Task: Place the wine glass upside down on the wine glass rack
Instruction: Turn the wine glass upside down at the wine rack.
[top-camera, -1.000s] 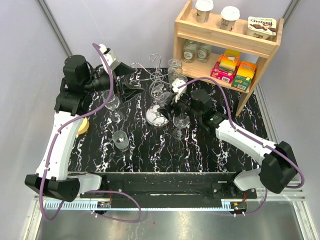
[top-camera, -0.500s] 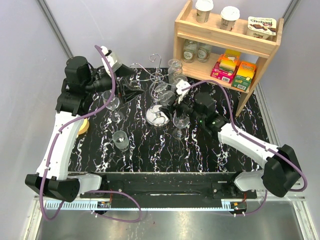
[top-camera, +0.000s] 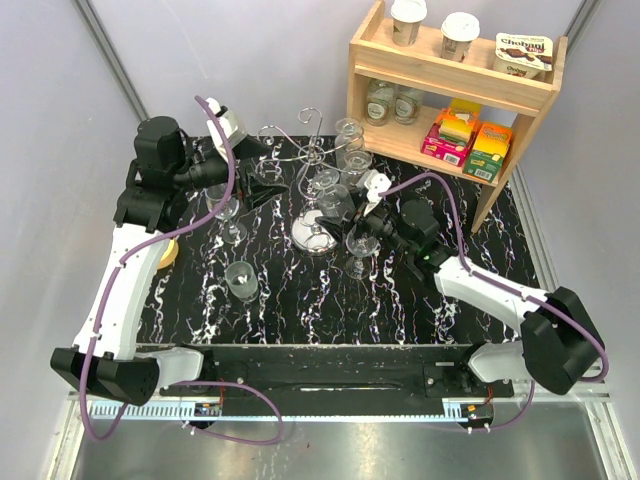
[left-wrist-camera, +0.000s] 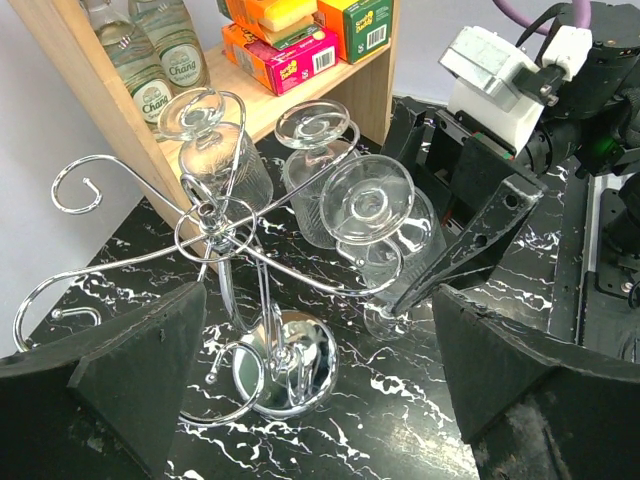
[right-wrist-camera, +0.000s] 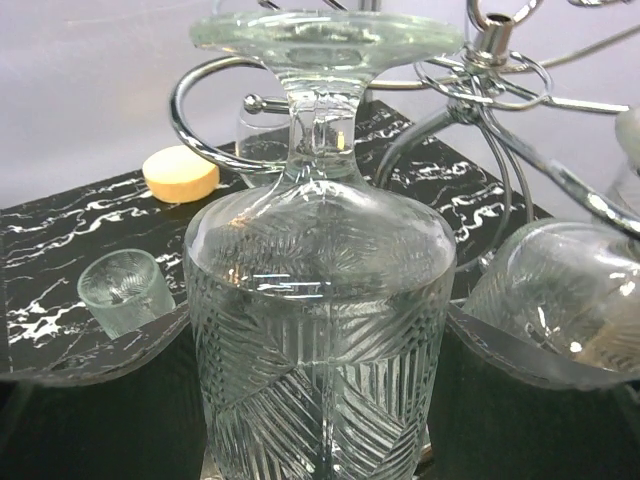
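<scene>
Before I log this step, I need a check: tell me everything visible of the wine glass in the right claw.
The wine glass is clear, its bowl cut with leaf and rib patterns, with a short stem and a flat round foot. It is upside down, foot uppermost, bowl clamped between the right claw's fingers. Its stem is at one curled arm of the wine glass rack; whether it hangs there yet, I cannot tell.
</scene>
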